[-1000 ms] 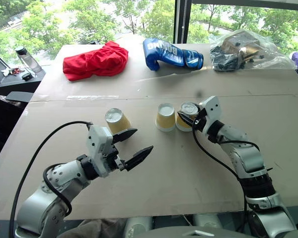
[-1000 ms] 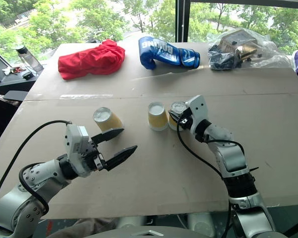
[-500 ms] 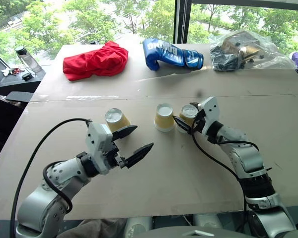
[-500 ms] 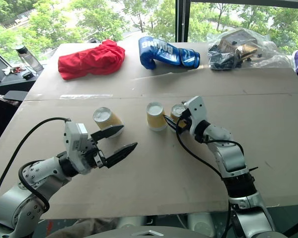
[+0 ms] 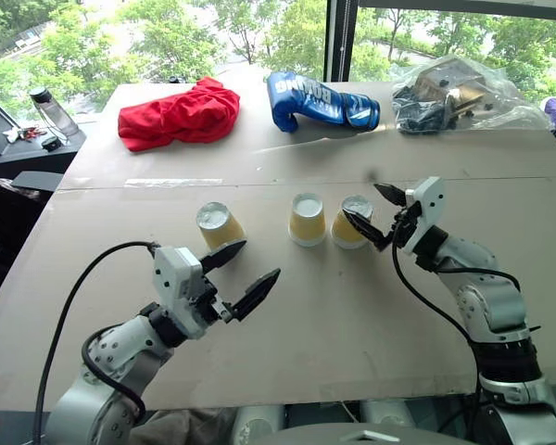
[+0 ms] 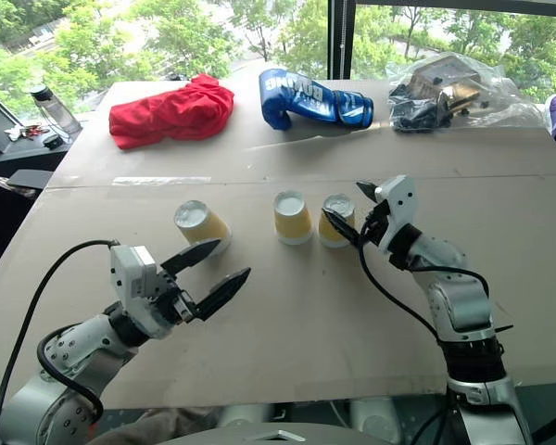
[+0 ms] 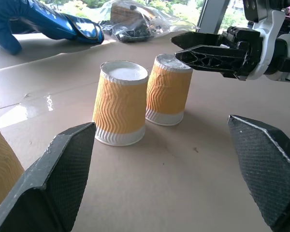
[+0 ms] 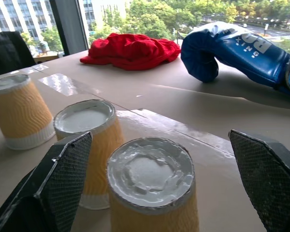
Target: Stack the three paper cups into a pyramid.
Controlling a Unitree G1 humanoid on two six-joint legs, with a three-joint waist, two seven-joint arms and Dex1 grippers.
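I see the left pincer [image 5: 242, 270] in the lower left of the head view, jaws spread wide, holding nothing, aimed toward the centre of the bench [image 5: 306, 324]. Its upper finger overlaps the foot of the left cup [image 5: 218, 225]; I cannot tell whether they touch.

All three cups stand upside down, wide mouth on the bench, white base facing up, long axis upright. The left cup leans slightly in the head view. It stands well apart from the other two. The middle cup [image 5: 308, 219] sits at frame centre. The right cup [image 5: 351, 221] is just beside it; in the left wrist view they stand very close, and I cannot tell if their rims touch. No cup is stacked yet.

The right pincer [image 5: 374, 211] is right of centre, jaws wide, holding nothing. One finger reaches across the near side of the right cup and hides part of its wall; the other finger stands clear above.

Far edge of the bench, left to right: a red cloth [image 5: 179, 114], a blue boxing glove [image 5: 321, 100], a clear plastic bag [image 5: 459, 94] with dark contents I cannot make out. A bottle [image 5: 50, 109] stands on a side surface at upper left. Nothing lies between the cups.
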